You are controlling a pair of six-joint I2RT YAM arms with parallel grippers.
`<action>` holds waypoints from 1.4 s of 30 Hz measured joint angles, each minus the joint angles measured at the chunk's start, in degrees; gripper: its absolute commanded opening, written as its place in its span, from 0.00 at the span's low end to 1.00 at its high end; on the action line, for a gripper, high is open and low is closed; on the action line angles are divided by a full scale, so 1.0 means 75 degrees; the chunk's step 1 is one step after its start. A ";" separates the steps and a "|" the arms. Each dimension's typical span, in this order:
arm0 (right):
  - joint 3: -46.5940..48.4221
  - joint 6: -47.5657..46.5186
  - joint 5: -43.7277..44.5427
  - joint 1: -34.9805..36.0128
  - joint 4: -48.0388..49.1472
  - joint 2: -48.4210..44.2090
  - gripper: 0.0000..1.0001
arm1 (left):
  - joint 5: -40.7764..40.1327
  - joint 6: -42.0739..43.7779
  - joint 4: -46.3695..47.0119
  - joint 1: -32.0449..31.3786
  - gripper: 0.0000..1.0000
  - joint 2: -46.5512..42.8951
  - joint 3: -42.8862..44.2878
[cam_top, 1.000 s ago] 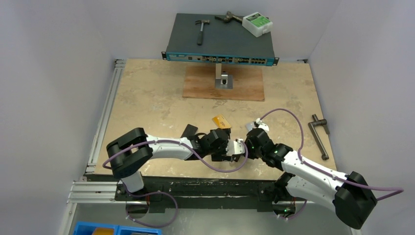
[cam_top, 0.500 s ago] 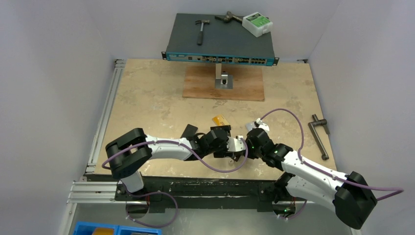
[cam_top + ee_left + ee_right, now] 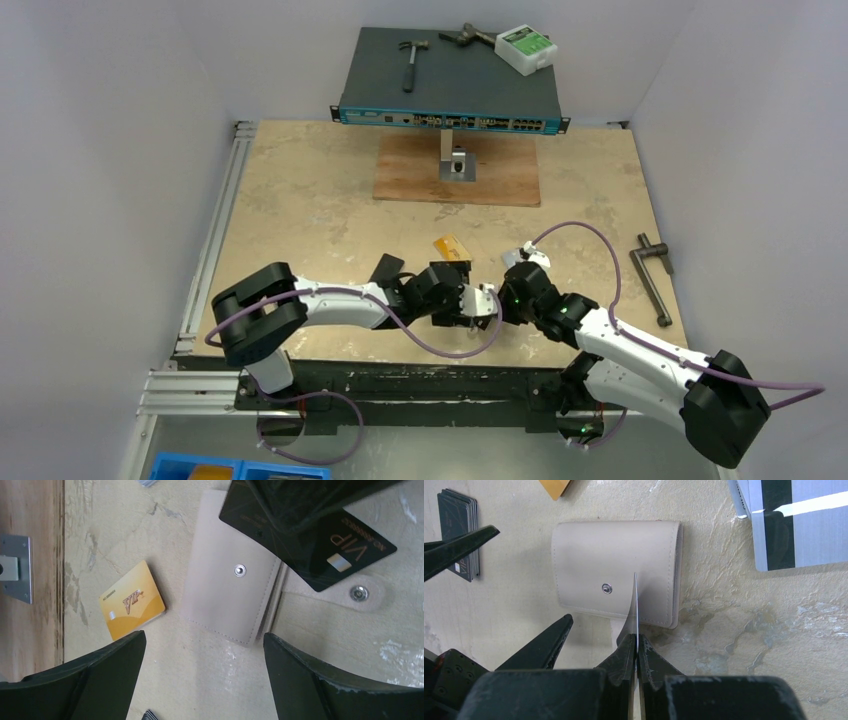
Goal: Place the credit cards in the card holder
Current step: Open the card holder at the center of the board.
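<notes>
Edgewise, black card (image 3: 320, 562), above card holder (image 3: 614, 560)

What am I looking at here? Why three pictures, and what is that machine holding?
These are two robot arms, the left arm and the right arm, each ending in a two-finger gripper, at a table. The wide picture comes from a fixed camera above and behind them; the other two come from a camera on each wrist, looking past its own fingers. On the table lie a beige card holder, folded shut with its tab unsnapped, an orange card, silver cards and a dark stack of cards. The right gripper is shut on a black card, right at the holder. The left gripper is open and empty.
</notes>
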 measured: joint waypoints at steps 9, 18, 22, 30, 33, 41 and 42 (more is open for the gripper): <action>0.0003 -0.0026 -0.0006 -0.0003 0.0020 0.0079 0.00 | 0.0093 0.1209 0.1011 0.0000 0.87 -0.0044 -0.0810; 0.0003 -0.0026 -0.0038 -0.0006 0.0067 0.0114 0.00 | -0.0096 0.1996 0.2576 0.0000 0.86 -0.0044 -0.1419; 0.0003 -0.0026 -0.0047 -0.0006 0.0085 0.0114 0.00 | -0.0146 0.2171 0.3060 0.0000 0.86 -0.0044 -0.1609; 0.0003 -0.0026 -0.0050 -0.0006 0.0096 0.0114 0.00 | -0.0166 0.2256 0.3576 0.0000 0.86 -0.0055 -0.1769; 0.0003 -0.0026 -0.0050 -0.0006 0.0096 0.0114 0.00 | -0.0166 0.2253 0.3646 0.0000 0.86 -0.0055 -0.1801; 0.0003 -0.0026 -0.0052 -0.0006 0.0099 0.0111 0.00 | -0.0143 0.2157 0.3730 0.0000 0.70 -0.0055 -0.1801; 0.0003 -0.0026 -0.0052 -0.0006 0.0102 0.0111 0.00 | -0.0140 0.2136 0.3765 0.0000 0.63 -0.0055 -0.1801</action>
